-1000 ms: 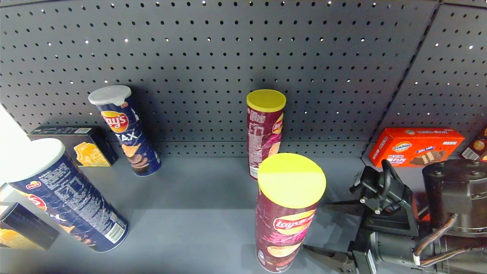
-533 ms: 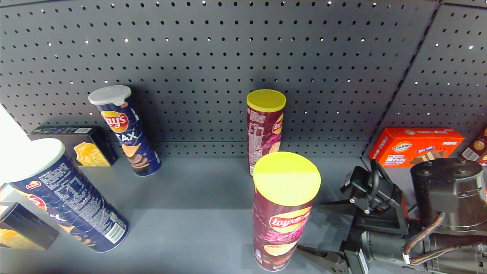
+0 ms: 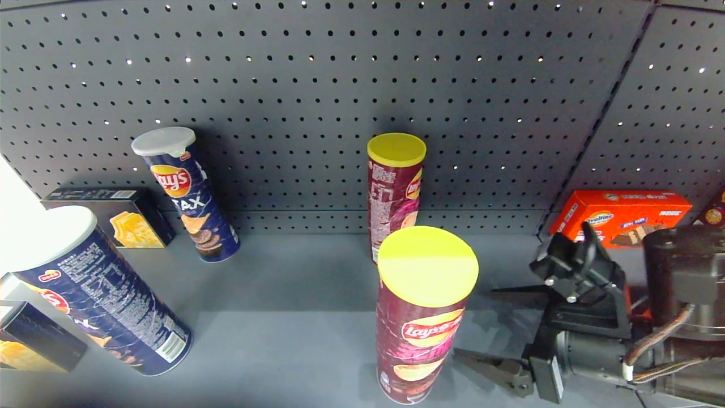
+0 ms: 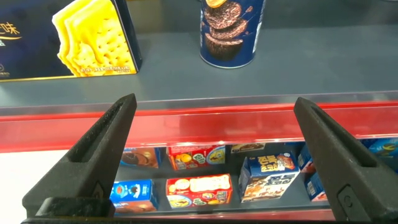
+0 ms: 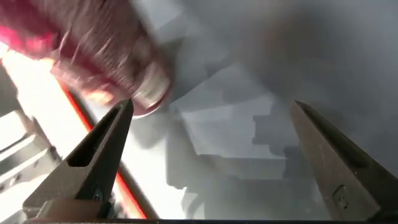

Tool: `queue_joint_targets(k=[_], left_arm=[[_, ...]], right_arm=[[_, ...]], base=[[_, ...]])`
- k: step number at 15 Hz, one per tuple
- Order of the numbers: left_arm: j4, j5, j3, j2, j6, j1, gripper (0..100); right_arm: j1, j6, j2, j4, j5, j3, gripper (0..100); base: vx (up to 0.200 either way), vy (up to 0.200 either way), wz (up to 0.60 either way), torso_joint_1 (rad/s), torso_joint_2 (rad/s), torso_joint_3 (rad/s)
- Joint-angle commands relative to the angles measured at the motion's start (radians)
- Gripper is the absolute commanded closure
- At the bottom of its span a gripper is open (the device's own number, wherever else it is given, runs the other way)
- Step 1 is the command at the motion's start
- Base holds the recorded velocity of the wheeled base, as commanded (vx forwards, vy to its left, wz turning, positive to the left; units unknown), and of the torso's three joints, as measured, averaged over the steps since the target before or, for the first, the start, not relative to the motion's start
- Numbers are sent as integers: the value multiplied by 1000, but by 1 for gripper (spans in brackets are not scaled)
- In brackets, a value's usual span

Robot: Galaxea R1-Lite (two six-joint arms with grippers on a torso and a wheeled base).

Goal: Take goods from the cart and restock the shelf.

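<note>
Two maroon chips cans with yellow lids stand upright on the grey shelf (image 3: pixel 294 294). The front can (image 3: pixel 426 317) stands near the shelf's front, the back can (image 3: pixel 393 192) against the pegboard. My right gripper (image 3: pixel 473 323) lies open just right of the front can, its fingers clear of it. In the right wrist view that gripper (image 5: pixel 211 104) is open over the shelf floor, with the maroon can (image 5: pixel 106 56) off to one side. My left gripper (image 4: pixel 214 99) is open and holds nothing, facing the red shelf edge (image 4: pixel 211 121).
Two blue chips cans (image 3: pixel 187 192) (image 3: pixel 96 289) and a dark cracker box (image 3: pixel 113 218) stand at the left. An orange box (image 3: pixel 617 215) lies at the back right. Free floor lies between the blue and maroon cans. Boxed goods (image 4: pixel 199 186) fill the lower shelf.
The front maroon can shifted slightly left early on and now stands still. My right gripper has drawn back to the right, away from the can.
</note>
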State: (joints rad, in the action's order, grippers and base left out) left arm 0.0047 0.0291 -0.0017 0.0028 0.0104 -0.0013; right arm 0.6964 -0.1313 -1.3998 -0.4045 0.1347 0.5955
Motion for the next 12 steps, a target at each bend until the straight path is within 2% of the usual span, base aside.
queue_joint_targets(k=[1, 5, 6, 8, 10, 12], left_arm=[[-2, -2, 2, 0, 0, 0, 0], [-3, -5, 2, 0, 0, 0, 0], [-3, -3, 2, 2, 0, 0, 0], [-3, -3, 2, 0, 0, 0, 0], [-3, -5, 2, 0, 0, 0, 0], [-3, -2, 2, 0, 2, 0, 0]], right_arm=[[-133, -1, 205, -1, 2, -6, 0], [-489, -5, 565, 3, 0, -95, 0], [-518, -4, 610, 7, -3, -111, 0], [-678, -1, 835, 58, -15, -214, 0], [-781, 18, 1001, 167, -67, -298, 0], [-821, 52, 1183, 282, -83, -404, 0]], base=[[0, 0, 0, 0, 0, 0], [0, 0, 0, 0, 0, 0], [0, 0, 0, 0, 0, 0], [0, 0, 0, 0, 0, 0], [0, 0, 0, 0, 0, 0], [0, 0, 0, 0, 0, 0]])
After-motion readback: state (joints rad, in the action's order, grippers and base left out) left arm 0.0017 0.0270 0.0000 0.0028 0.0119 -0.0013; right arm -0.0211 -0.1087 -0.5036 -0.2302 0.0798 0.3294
